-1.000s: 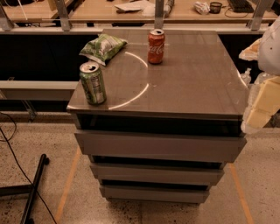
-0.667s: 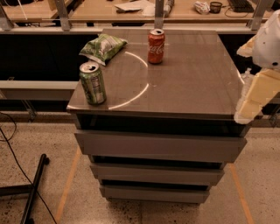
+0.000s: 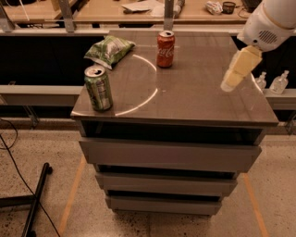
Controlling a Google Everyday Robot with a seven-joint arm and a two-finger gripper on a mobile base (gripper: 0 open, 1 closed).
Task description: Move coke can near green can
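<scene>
The red coke can point(image 3: 165, 49) stands upright near the back middle of the grey cabinet top point(image 3: 194, 97). The green can point(image 3: 98, 88) stands upright at the front left corner, well apart from the coke can. My gripper point(image 3: 230, 84) hangs over the right side of the top, far to the right of and nearer than the coke can, touching neither can. It holds nothing that I can see.
A soft green snack bag point(image 3: 108, 48) lies at the back left, between the two cans. The cabinet has drawers below point(image 3: 169, 155). A wooden bench point(image 3: 138, 11) runs behind. Small clear bottles point(image 3: 280, 83) stand on a shelf at right. A black stand leg point(image 3: 34, 203) lies on the floor.
My arm has moved back and to the left, from beside the cabinet's right edge to over its top. The cans and the bag have not moved.
</scene>
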